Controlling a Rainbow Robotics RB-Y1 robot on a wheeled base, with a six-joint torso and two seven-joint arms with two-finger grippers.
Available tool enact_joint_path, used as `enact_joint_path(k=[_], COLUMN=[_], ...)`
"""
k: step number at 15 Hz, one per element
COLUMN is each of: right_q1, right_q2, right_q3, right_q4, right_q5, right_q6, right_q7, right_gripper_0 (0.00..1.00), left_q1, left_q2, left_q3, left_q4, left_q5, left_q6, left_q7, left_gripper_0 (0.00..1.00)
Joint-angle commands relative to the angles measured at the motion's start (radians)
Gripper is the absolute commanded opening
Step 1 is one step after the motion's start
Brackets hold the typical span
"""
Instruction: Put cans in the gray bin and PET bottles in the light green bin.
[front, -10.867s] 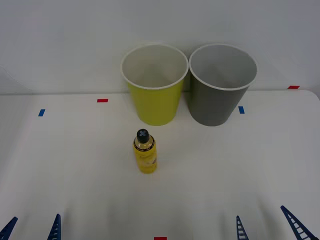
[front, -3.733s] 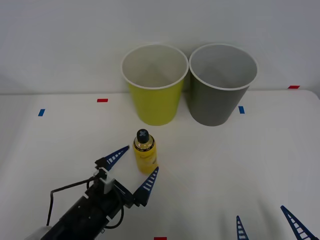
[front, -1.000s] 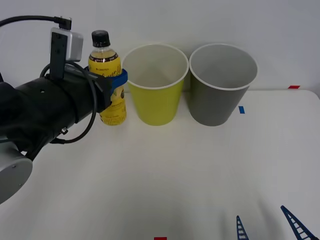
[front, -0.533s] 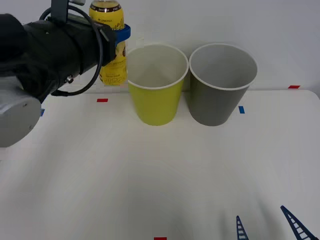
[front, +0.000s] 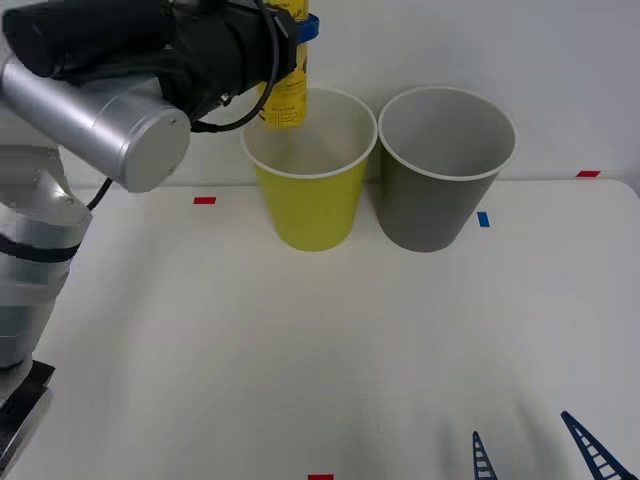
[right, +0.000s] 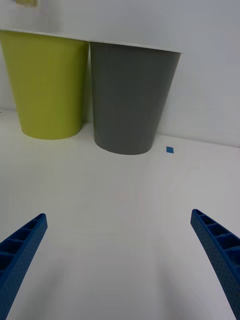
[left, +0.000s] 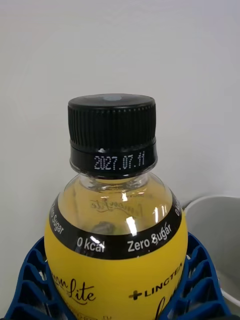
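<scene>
A yellow PET bottle (front: 287, 95) with a black cap (left: 112, 130) hangs upright in the air over the left rear rim of the light green bin (front: 310, 190). My left gripper (front: 298, 30) is shut on the PET bottle (left: 115, 260), its blue fingers (left: 30, 285) wrapped around the body. The gray bin (front: 440, 185) stands right of the light green bin (right: 47, 85), touching or nearly so. My right gripper (front: 535, 450) is open low near the table's front edge, facing the gray bin (right: 132, 95). No cans are in view.
Both bins stand at the back of the white table (front: 320, 360) against a white wall. Small red (front: 205, 200) and blue (front: 483, 219) tape marks dot the table. The left arm's silver and black body (front: 120, 100) reaches in from the upper left.
The left gripper picked the bottle up from the table's middle, raised it, and over the last second carried it right and higher, from beside the green bin to above its rim.
</scene>
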Motion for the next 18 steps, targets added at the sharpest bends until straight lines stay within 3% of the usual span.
enact_joint_path(k=[1, 4, 8, 9, 10, 11, 13, 16, 18], right_q1=[0.0, 0.0, 0.0, 0.0, 0.0, 0.0, 0.0, 0.0, 0.0], right_q2=[0.0, 0.0, 0.0, 0.0, 0.0, 0.0, 0.0, 0.0, 0.0], right_q3=[0.0, 0.0, 0.0, 0.0, 0.0, 0.0, 0.0, 0.0, 0.0], right_q4=[0.0, 0.0, 0.0, 0.0, 0.0, 0.0, 0.0, 0.0, 0.0], right_q5=[0.0, 0.0, 0.0, 0.0, 0.0, 0.0, 0.0, 0.0, 0.0], right_q6=[0.0, 0.0, 0.0, 0.0, 0.0, 0.0, 0.0, 0.0, 0.0], right_q7=[0.0, 0.0, 0.0, 0.0, 0.0, 0.0, 0.0, 0.0, 0.0], right_gripper_0=[1.0, 1.0, 1.0, 1.0, 1.0, 1.0, 1.0, 1.0, 1.0], left_q1=[-0.036, -0.036, -0.035, -0.035, -0.035, -0.035, -0.035, -0.035, -0.035], left_q2=[-0.05, -0.056, -0.053, -0.047, -0.043, -0.032, 0.008, 0.131, 0.18], left_q3=[-0.078, -0.105, -0.104, -0.105, -0.104, -0.104, -0.105, -0.104, -0.089], left_q4=[0.145, 0.219, 0.219, 0.219, 0.219, 0.219, 0.208, 0.13, 0.055], left_q5=[-0.054, -0.083, -0.091, -0.091, -0.092, -0.091, -0.046, 0.049, 0.05], left_q6=[-0.164, -0.258, -0.258, -0.256, -0.252, -0.25, -0.25, -0.248, -0.173], left_q7=[0.001, 0.002, 0.001, -0.001, -0.001, -0.001, 0.004, 0.007, 0.01], left_gripper_0=[0.0, 0.0, 0.0, 0.52, 0.93, 1.0, 1.0, 1.0, 1.0])
